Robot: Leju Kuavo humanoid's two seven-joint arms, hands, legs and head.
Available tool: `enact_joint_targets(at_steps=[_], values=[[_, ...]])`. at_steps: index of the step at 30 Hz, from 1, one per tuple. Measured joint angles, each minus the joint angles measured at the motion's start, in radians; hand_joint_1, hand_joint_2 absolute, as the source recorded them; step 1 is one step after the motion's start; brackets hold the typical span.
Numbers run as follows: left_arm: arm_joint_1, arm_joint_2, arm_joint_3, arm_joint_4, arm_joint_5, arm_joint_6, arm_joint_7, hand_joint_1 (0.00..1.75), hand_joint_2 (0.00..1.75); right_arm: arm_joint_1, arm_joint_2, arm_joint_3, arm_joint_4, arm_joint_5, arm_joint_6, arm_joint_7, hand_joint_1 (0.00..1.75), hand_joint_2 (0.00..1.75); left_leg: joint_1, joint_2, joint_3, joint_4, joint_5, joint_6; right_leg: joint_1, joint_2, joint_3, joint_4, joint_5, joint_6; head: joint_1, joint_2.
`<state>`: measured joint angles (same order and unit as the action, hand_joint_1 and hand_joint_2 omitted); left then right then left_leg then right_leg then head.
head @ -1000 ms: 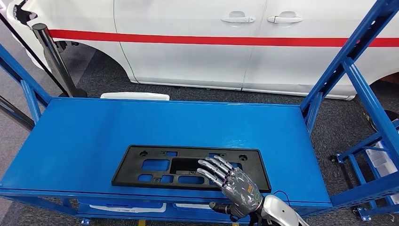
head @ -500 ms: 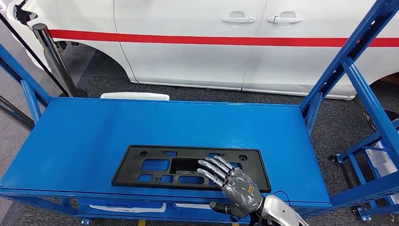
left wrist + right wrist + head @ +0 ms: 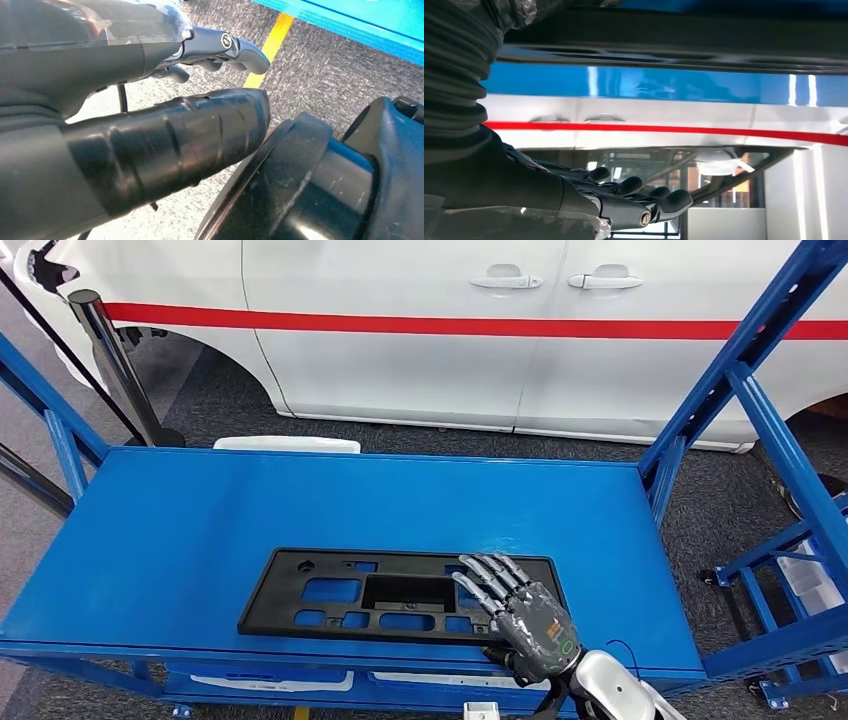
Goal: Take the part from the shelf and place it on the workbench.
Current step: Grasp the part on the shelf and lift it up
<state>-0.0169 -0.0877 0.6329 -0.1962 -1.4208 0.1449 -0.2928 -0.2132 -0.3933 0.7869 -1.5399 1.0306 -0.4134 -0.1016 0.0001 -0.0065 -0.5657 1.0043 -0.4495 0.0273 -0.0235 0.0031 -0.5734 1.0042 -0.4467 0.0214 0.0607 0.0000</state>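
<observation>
Flat, the perforated black plastic part [image 3: 400, 595] underlies the right hand's [image 3: 528, 615] fingers [image 3: 490, 580].

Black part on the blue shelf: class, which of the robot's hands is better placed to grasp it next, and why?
The right hand. Its fingers are spread over the black part's right end on the blue shelf. The left hand is down by the floor, away from the part.
</observation>
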Motion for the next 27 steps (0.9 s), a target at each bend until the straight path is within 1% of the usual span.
enact_joint_targets(at_steps=[8, 27], values=[[0.0, 0.0, 0.004, 0.0, 0.0, 0.002, 0.002, 0.0, 0.0, 0.028, -0.009, -0.047, 0.004, 0.014, -0.008, -0.001, 0.0, 1.75, 0.0, 0.0, 0.0, 0.0, 0.0, 0.0, 0.001, 0.0, 0.0, 0.0, 0.0, 0.0, 0.0, 0.0], [0.0, 0.0, 0.01, 0.0, 0.0, 0.002, 0.002, 0.0, 0.0, 0.037, -0.009, -0.064, 0.005, 0.02, -0.008, -0.006, 0.0, 1.75, 0.0, 0.0, 0.0, 0.0, 0.0, 0.0, 0.0, 0.0, 0.0, 0.0, 0.0, 0.0, 0.0, 0.0]])
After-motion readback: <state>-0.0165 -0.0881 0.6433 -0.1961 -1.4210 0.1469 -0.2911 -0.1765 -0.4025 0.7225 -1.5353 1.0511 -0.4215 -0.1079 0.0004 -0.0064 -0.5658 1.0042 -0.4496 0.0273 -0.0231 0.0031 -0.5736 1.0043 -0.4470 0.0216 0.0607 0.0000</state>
